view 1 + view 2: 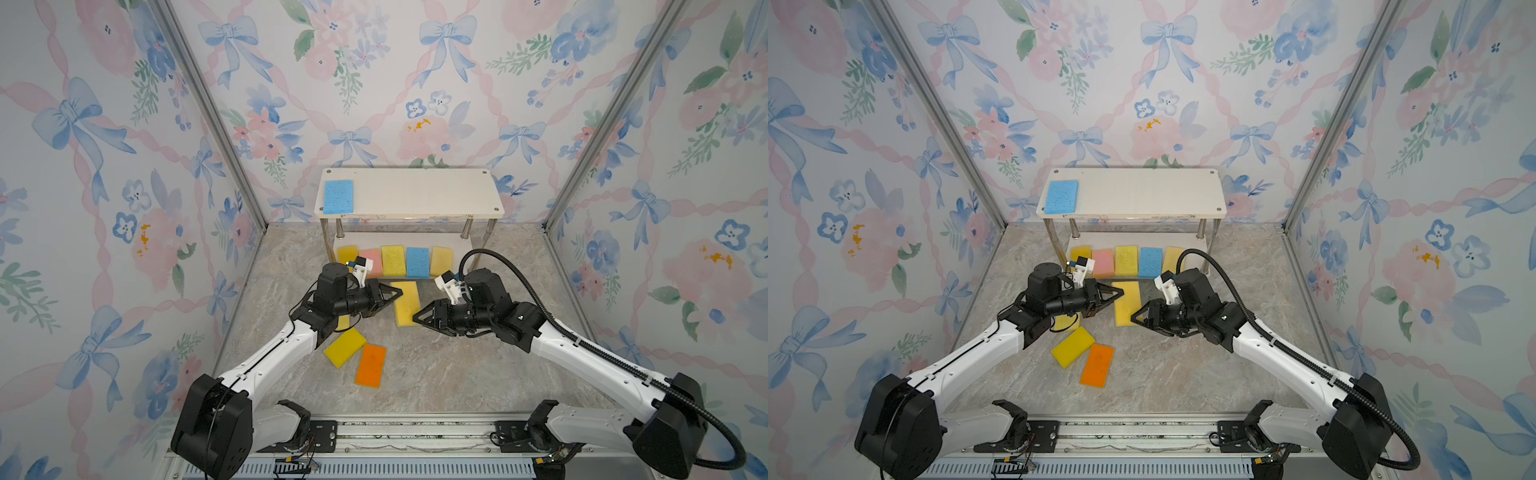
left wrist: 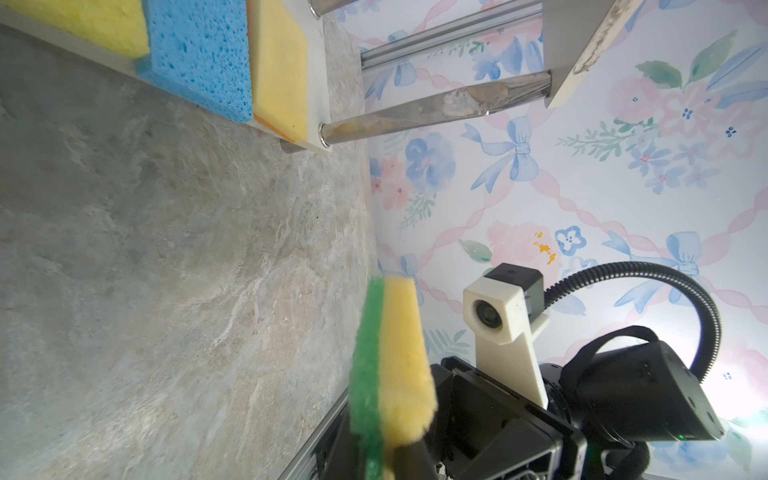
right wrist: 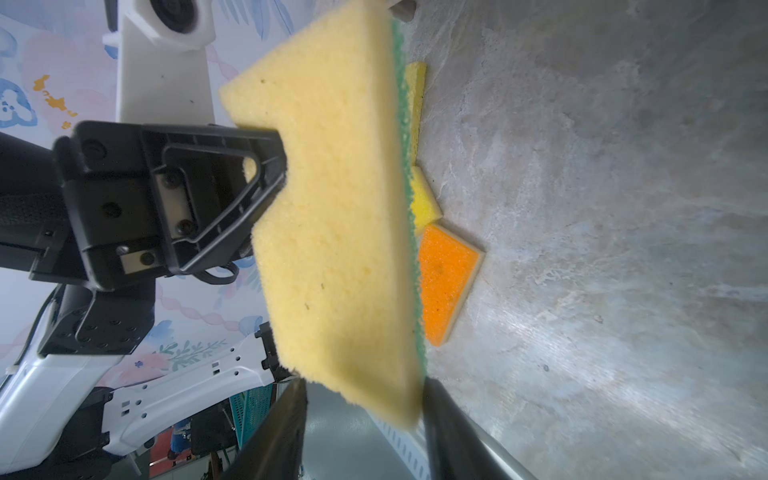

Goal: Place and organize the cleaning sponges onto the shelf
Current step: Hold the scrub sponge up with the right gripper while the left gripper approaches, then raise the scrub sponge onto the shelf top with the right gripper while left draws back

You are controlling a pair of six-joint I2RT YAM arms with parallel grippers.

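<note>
Yellow sponge (image 1: 407,302) | gripped by left end effector (image 1: 398,294) | right end effector (image 1: 415,318) astride

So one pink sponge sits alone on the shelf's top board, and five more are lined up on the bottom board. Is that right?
Not quite. The lone sponge on the top board of the shelf is blue, not pink; both top views show it. Five sponges are indeed lined up on the bottom board.

Bright, even, soft light in both top views, wide-angle bending at their edges, dim shadow under the shelf (image 1: 415,195), white glare on the wall (image 2: 744,399) in left wrist view, held sponge (image 3: 332,208) softly blurred near lens.
</note>
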